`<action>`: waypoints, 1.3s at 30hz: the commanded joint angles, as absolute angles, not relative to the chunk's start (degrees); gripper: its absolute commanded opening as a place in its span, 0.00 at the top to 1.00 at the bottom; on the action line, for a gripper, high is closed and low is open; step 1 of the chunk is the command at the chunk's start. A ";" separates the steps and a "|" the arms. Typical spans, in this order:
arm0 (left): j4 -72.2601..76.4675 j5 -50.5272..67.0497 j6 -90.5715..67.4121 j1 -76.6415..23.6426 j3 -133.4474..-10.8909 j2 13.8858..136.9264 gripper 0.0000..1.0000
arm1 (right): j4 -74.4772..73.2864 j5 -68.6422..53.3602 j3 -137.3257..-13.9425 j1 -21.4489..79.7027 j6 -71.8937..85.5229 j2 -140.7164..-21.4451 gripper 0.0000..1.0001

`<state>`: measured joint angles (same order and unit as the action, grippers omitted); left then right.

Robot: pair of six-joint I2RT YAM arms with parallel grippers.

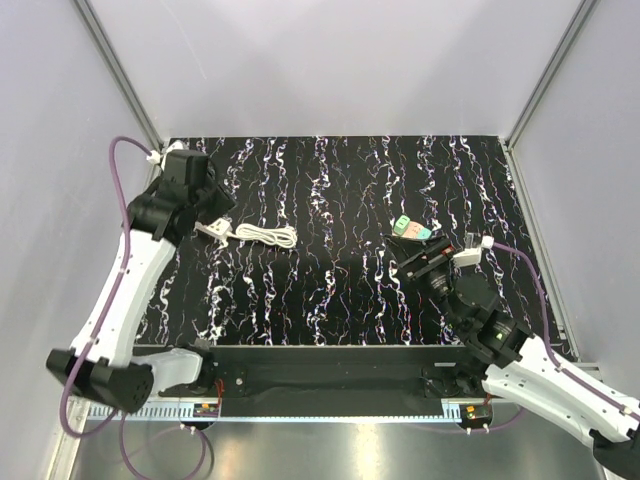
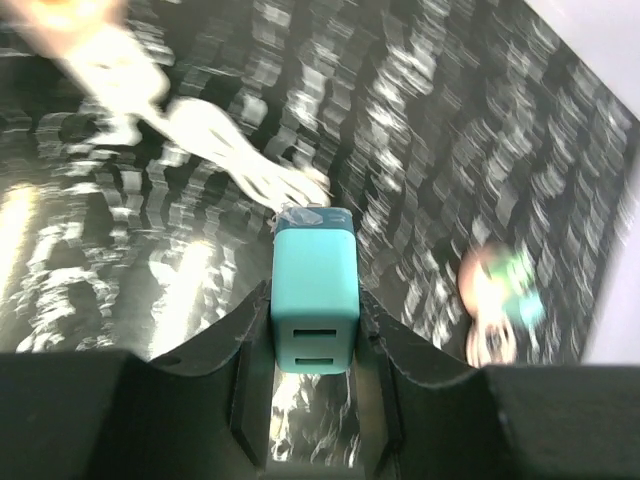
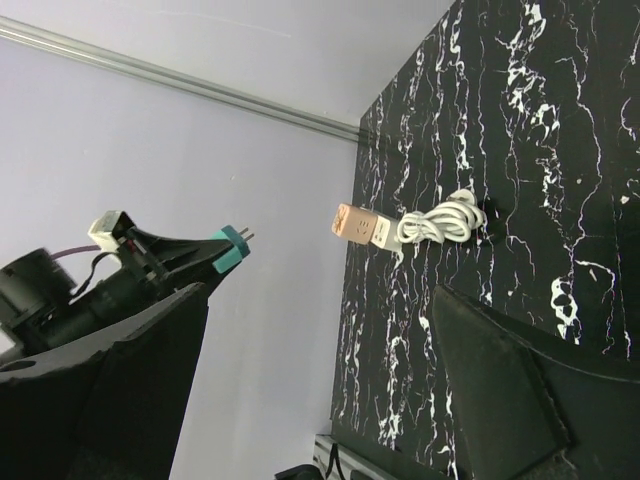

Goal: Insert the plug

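One teal plug [image 2: 314,270] is pinched by the left gripper [image 2: 314,325] over the bench's [image 1: 340,300] left edge, near the extension socket [image 1: 212,230]; the right gripper [image 3: 322,300] is spread.

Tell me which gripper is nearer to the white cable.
Left. The left gripper, holding a teal plug, is close to the white cable; the right gripper is far across the table.

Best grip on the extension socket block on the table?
Pinch the socket block across its long sides, coming down from above. It lies flat, and the coiled cable crowds one end. The left gripper holds the teal plug, so probably use the right gripper.
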<state>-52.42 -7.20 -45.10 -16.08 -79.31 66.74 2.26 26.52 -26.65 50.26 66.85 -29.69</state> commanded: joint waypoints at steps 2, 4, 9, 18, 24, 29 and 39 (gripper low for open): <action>-60.98 -22.14 -58.23 -13.89 -85.85 74.34 1.00 | 0.44 30.58 -26.81 50.63 64.78 -27.95 0.00; -65.03 -20.58 -62.12 -11.08 -87.62 79.61 1.00 | 0.26 30.76 -26.89 50.63 64.69 -27.77 0.00; -70.82 -13.46 -62.31 -4.85 -95.53 92.00 1.00 | -1.75 30.67 -27.68 50.62 64.42 -27.69 0.00; -72.07 -14.25 -64.69 -2.11 -100.55 102.30 1.00 | -2.29 31.73 -28.48 50.63 63.72 -28.56 0.00; -70.93 -12.83 -65.13 -0.27 -100.28 105.02 1.00 | -2.20 31.64 -29.09 50.62 64.34 -30.49 0.00; -68.30 -10.37 -62.67 1.84 -99.58 106.79 1.00 | -2.20 31.55 -29.36 50.63 63.90 -30.50 0.00; -65.92 -9.94 -61.17 1.93 -98.17 108.45 1.00 | -2.20 31.90 -29.35 50.63 64.16 -31.20 0.00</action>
<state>-67.81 -11.11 -62.35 1.89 -98.06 108.09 -2.90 29.41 -27.00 50.26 64.88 -30.72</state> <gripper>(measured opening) 0.346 0.994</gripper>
